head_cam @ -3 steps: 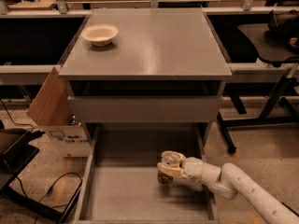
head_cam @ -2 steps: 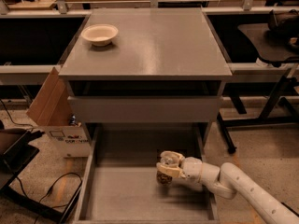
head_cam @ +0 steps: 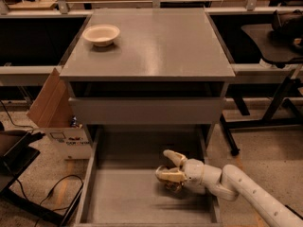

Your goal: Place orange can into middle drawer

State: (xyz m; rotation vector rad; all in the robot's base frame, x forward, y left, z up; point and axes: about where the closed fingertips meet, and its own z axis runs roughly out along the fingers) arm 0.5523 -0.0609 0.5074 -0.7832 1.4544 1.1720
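Note:
The middle drawer [head_cam: 125, 200] is pulled out wide at the bottom of the grey cabinet, and its flat floor shows. My gripper [head_cam: 162, 164] reaches in from the right, low over the drawer's right half. Its two pale fingers [head_cam: 172, 157] are spread apart with dark drawer floor showing between them. The orange can [head_cam: 173, 186] shows only as a small brown-gold patch just under the lower finger, down at the drawer floor and mostly hidden by the gripper.
A cream bowl [head_cam: 101, 34] sits on the cabinet top at the back left. A plain grey drawer front [head_cam: 147, 110] is closed above the open drawer. A cardboard box [head_cam: 54, 110] and cables [head_cam: 42, 197] lie to the left. A black chair base [head_cam: 265, 122] stands to the right.
The fingers have spread apart. The can, held between them before, now sits lower, under the lower finger at the drawer floor.

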